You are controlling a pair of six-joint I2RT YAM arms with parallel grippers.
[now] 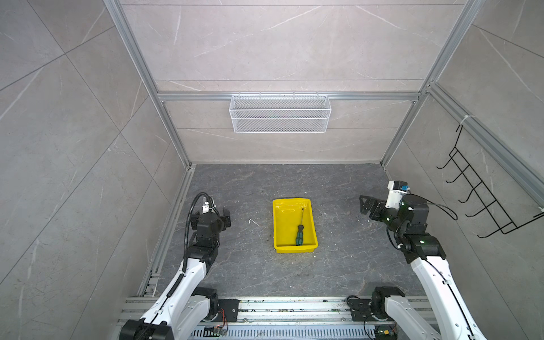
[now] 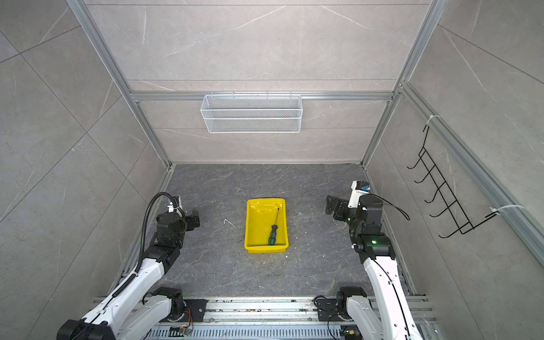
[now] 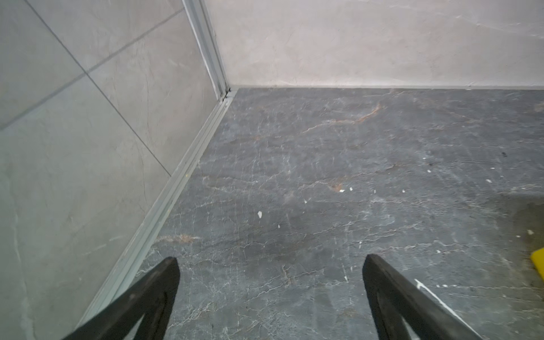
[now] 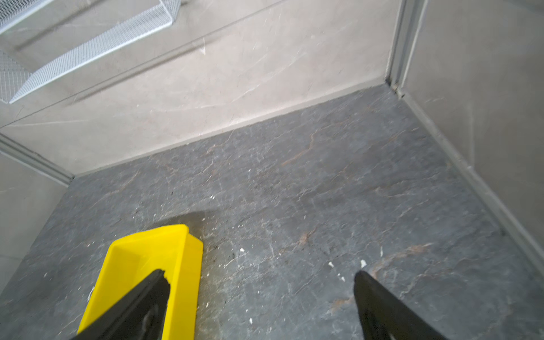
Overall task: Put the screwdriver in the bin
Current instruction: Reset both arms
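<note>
Left gripper [image 3: 270, 262]: jaws spread wide, nothing between them, parked over bare dark stone-patterned floor [image 1: 338, 191], well apart from everything. Middle: slim green-and-black-handled screwdriver [image 1: 300, 231] already flat inside shallow bright yellow plastic bin [image 1: 278, 223], handle by near wall. Right gripper [image 4: 262, 278]: jaws wide, empty, beside bin. Best handling now, by judgement: keep both clear, avoid nudging the rim.

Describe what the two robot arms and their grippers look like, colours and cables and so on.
Both arms have white shells on the long links and black joint housings. The left arm carries a black ribbed cable conduit looping above its wrist. The right arm has a thin black cable, a white wrist module and a green indicator light. The left gripper and right gripper have black, tapered fingers.
</note>
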